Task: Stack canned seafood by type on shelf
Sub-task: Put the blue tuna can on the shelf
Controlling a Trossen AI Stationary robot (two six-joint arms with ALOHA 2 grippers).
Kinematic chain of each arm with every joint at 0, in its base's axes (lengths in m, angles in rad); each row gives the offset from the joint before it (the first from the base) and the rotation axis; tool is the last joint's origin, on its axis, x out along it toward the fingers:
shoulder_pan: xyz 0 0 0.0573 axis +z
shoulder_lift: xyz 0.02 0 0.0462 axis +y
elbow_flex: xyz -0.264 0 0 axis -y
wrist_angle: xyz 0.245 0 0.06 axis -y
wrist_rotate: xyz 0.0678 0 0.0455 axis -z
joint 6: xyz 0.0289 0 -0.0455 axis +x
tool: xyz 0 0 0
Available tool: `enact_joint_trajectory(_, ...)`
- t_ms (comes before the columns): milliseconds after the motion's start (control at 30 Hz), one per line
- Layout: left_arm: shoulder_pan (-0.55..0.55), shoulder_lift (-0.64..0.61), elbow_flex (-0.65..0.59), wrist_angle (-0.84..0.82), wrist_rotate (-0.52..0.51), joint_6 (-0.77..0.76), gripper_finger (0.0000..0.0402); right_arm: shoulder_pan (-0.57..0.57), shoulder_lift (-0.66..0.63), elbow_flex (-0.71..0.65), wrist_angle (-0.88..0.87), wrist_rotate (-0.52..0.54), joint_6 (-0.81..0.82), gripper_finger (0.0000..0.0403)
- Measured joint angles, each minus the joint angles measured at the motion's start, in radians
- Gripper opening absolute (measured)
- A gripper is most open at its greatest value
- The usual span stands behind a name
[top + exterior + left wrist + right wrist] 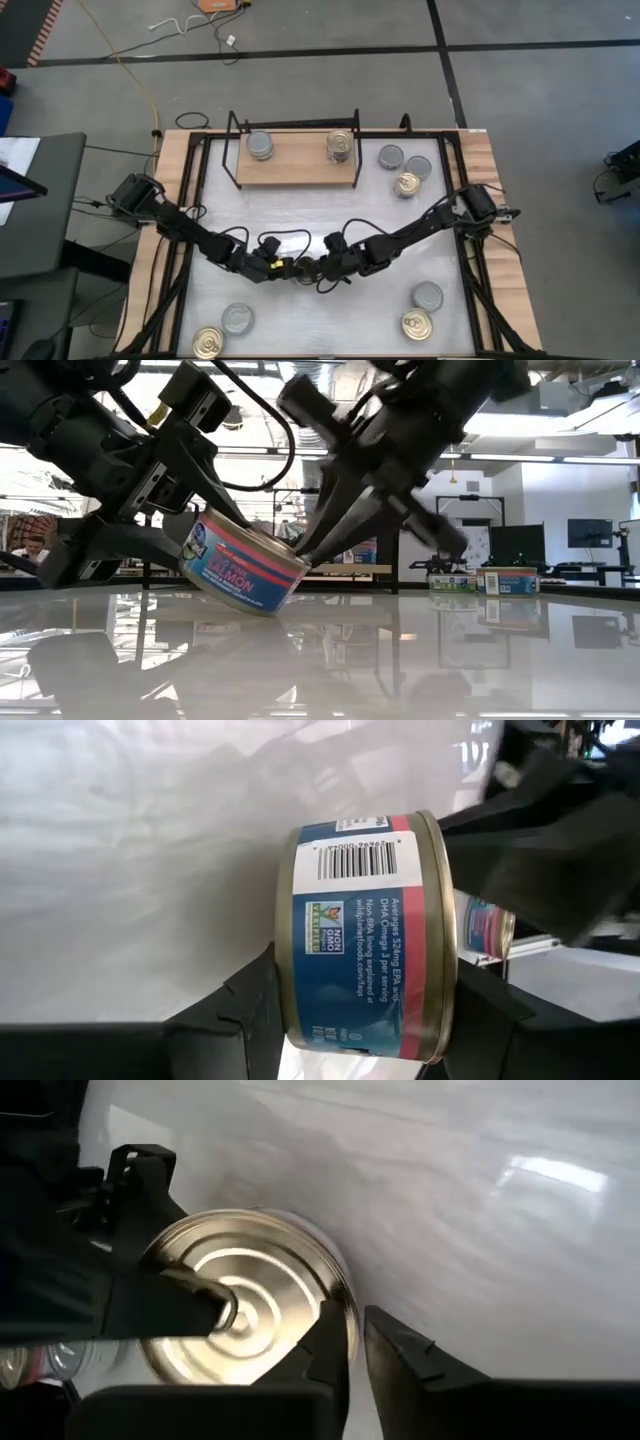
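**Inspector:** State of the end effectors?

**Assistant:** The left gripper [365, 1010] pinches a salmon can [370, 935], one finger on each flat end, holding it tilted just above the white tabletop [330, 320]. The right gripper [357, 1342] sits immediately beside it, tips against the can's rim; its fingers stand close together with a narrow gap and nothing between them.

**Inspector:** How will the can handle?

**Assistant:** I judge it rigid, fairly dense for its size, and slick on the metal ends. The paper label wall offers better friction; a grip across the diameter, or squarely on both ends as at present, should hold. The tilt suggests it could pivot in the pads.

**Inspector:** Surroundings?

**Assistant:** Ahead of both grippers, well apart, stands the shelf [298, 168], carrying a silver-topped can [260, 146] and a gold-topped can [340, 145], the latter possibly stacked. Three loose cans [404, 170] lie beside the shelf; more lie behind the grippers, near the table's corners.

**Inspector:** Obstructions?

**Assistant:** The right gripper crowds the held can. The shelf's black wire frame [236, 150] needs clearing on approach.
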Motion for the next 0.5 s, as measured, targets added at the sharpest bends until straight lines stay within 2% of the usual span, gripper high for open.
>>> enact_joint_trajectory(167, 0.016, 0.000, 0.000, -0.004, -0.004, 0.011, 0.0194, 0.000, -0.094, 0.002, -0.233, -0.004, -0.044, 0.0090)
enact_joint_trajectory(333, 0.073, 0.003, -0.001, 0.039, -0.019, 0.042, 0.0194, 0.014, -0.225, 0.002, -0.552, -0.003, -0.177, 0.0095)
enact_joint_trajectory(500, 0.156, 0.003, 0.072, 0.031, -0.021, 0.123, 0.0194, 0.046, -0.324, 0.002, -0.832, 0.006, -0.125, 0.0095)
